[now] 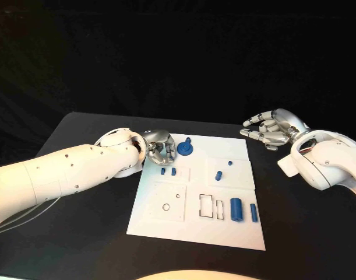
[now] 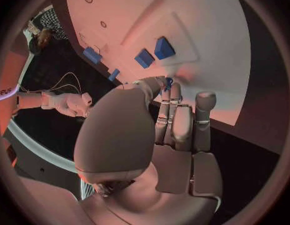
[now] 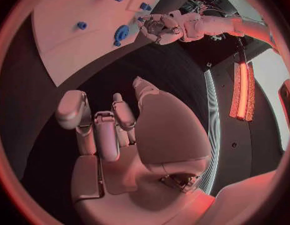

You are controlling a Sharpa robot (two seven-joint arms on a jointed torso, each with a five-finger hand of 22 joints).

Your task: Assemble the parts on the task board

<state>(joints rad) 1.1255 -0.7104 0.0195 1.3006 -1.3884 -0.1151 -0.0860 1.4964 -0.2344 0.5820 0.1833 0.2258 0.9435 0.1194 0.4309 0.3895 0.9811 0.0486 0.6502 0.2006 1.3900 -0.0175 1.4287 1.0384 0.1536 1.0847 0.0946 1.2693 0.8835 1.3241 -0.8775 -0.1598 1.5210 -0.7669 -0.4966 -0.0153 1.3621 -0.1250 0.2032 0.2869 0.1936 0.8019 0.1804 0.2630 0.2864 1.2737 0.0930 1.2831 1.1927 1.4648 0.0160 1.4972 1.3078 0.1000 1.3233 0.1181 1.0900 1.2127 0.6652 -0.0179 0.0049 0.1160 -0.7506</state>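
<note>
White screw-dotted arms, silver left hand, thin trailing cables.

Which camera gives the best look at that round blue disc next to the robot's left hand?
The head view: the round blue disc lies in plain sight at the task board's far edge, right by the left hand. The right wrist view shows it slightly larger but from the side. In the left wrist view the hand hides all but a blue sliver.

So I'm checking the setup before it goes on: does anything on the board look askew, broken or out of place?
Nothing stands out. The task board lies flat on the black table, and the blue parts sit on it, except a small one held in the left hand. The left hand is by the round blue part; the right hand hovers off the board, holding nothing.
</note>
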